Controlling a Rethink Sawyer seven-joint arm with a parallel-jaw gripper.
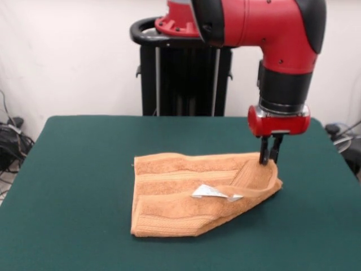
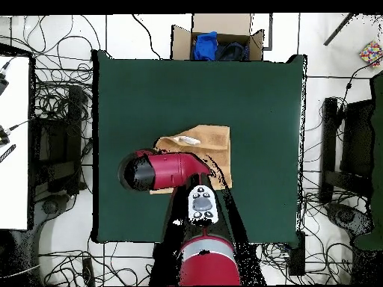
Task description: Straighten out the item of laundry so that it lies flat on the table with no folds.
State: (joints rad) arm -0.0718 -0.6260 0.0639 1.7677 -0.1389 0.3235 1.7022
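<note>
The orange-tan towel (image 1: pixel 186 186) lies crumpled on the green table (image 1: pixel 79 169), right of centre. Its right part is folded over in a diagonal flap, and the white care tag (image 1: pixel 213 192) shows on top. My gripper (image 1: pixel 269 160) hangs straight down at the towel's far right corner. Its fingers are close together, pinching the raised edge there. In the overhead view the towel (image 2: pixel 206 146) and its tag (image 2: pixel 187 140) show on the table (image 2: pixel 262 97). There the red arm (image 2: pixel 161 170) covers the towel's lower left part and hides the gripper.
The black pedestal (image 1: pixel 180 73) stands behind the table's far edge. In the overhead view a cardboard box (image 2: pixel 217 41) with blue and dark items sits past the table's top edge. Cables lie on the floor all around, and a white surface (image 2: pixel 13 142) is at the left.
</note>
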